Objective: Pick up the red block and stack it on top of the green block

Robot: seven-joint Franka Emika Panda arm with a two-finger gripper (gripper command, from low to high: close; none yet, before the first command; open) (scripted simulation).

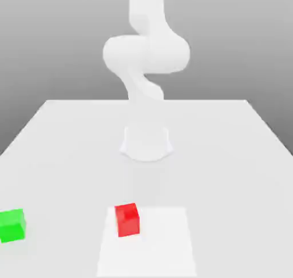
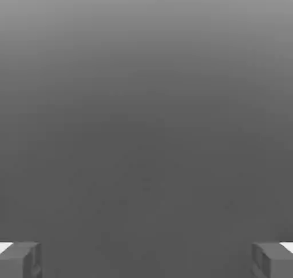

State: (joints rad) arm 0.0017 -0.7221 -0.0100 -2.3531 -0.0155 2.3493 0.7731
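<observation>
The red block rests on the white table near the front, slightly toward the exterior view's left of centre. The green block sits on the table at the exterior view's far left, well apart from the red one. In the hand view my gripper is open, its two grey fingertips spread wide with nothing between them and plain grey background beyond. The blocks lie far from the fingers.
The white arm rises from its round base at the middle of the table and bends high above it. A paler rectangular patch lies around and beside the red block at the front.
</observation>
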